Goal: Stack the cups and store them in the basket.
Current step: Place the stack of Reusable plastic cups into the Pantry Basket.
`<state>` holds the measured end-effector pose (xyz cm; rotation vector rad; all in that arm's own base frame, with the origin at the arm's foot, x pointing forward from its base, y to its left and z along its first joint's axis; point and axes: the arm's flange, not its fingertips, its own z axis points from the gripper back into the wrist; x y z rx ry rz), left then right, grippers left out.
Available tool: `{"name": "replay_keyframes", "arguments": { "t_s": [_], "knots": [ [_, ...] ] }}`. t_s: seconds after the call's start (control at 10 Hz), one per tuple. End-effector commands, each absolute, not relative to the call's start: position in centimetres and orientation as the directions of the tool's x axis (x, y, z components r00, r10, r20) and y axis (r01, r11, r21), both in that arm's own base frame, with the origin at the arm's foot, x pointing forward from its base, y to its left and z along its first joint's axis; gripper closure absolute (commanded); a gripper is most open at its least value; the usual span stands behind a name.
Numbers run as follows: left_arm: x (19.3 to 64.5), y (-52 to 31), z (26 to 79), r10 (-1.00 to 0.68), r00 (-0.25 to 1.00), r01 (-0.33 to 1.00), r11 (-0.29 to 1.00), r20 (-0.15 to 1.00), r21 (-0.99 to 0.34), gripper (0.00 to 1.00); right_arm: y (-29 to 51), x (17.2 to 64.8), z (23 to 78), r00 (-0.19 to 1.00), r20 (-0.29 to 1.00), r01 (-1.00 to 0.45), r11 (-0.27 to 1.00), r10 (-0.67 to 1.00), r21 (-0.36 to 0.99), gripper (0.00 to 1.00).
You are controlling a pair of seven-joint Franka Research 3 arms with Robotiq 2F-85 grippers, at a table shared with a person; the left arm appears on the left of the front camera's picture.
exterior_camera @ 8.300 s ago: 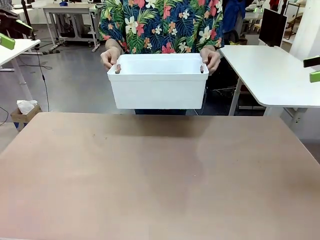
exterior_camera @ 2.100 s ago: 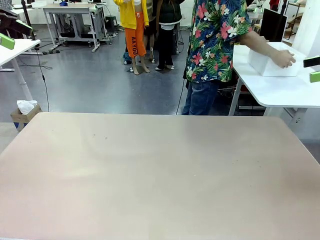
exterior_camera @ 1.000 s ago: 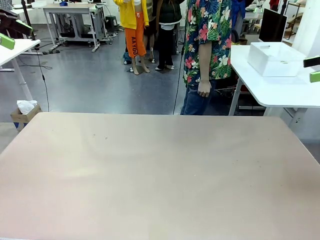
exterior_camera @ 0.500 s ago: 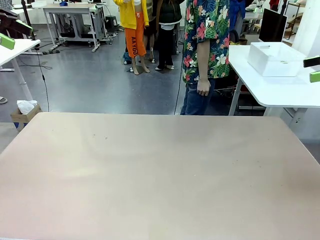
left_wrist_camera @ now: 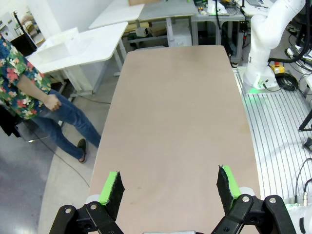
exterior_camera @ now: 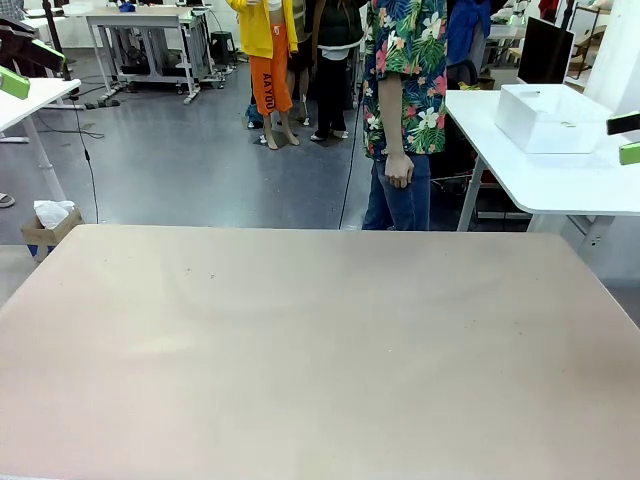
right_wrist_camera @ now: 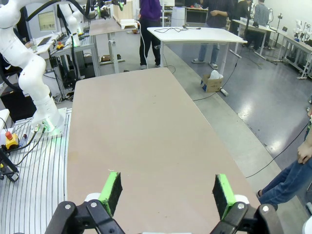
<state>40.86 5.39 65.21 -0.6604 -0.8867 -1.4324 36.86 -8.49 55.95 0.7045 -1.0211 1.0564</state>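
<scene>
— Where is the white rectangular plastic basket (exterior_camera: 548, 117)?

— Not on the work surface. It sits on the white side table (exterior_camera: 560, 170) at the far right of the front view, well apart from the broad beige matte tabletop (exterior_camera: 320, 350). In the left wrist view the same white bin (left_wrist_camera: 61, 45) shows on that side table, small and pale; its handle slots I cannot make out from there.

— And the person?

— Standing past the far edge of the beige tabletop, between it and the side table, in a floral short-sleeved shirt and blue jeans. One hand (exterior_camera: 398, 170) hangs at the hip, fingers curled, holding nothing that I can see. The left wrist view catches that person (left_wrist_camera: 34, 92) beside the table's long edge, fist loosely closed. In the right wrist view a hand (right_wrist_camera: 305, 153) and a jeans leg show at the right border.

— The grippers?

— The left gripper (left_wrist_camera: 168, 187), black with green pads, hangs high over its end of the tabletop, fingers spread wide with bare table between them. The right gripper (right_wrist_camera: 167, 191) is the same: jaws wide apart, nothing between them, looking along the tabletop from the other end.

— Cups?

— I can place none.
</scene>
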Motion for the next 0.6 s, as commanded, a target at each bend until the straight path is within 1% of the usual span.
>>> {"name": "replay_keyframes", "arguments": {
  "t_s": [0.0,0.5],
  "knots": [
    [40.78,5.40,65.40,-0.553,-0.075,0.991,0.051,0.830,0.123,0.00,-8.41,37.08,56.29,0.131,0.932,-0.933,0.359,0.338,0.001,0.00],
    [40.78,5.40,65.40,-0.553,-0.075,0.991,0.051,0.830,0.123,0.00,-8.41,37.08,56.29,0.131,0.932,-0.933,0.359,0.338,0.001,0.00]
  ]
}}
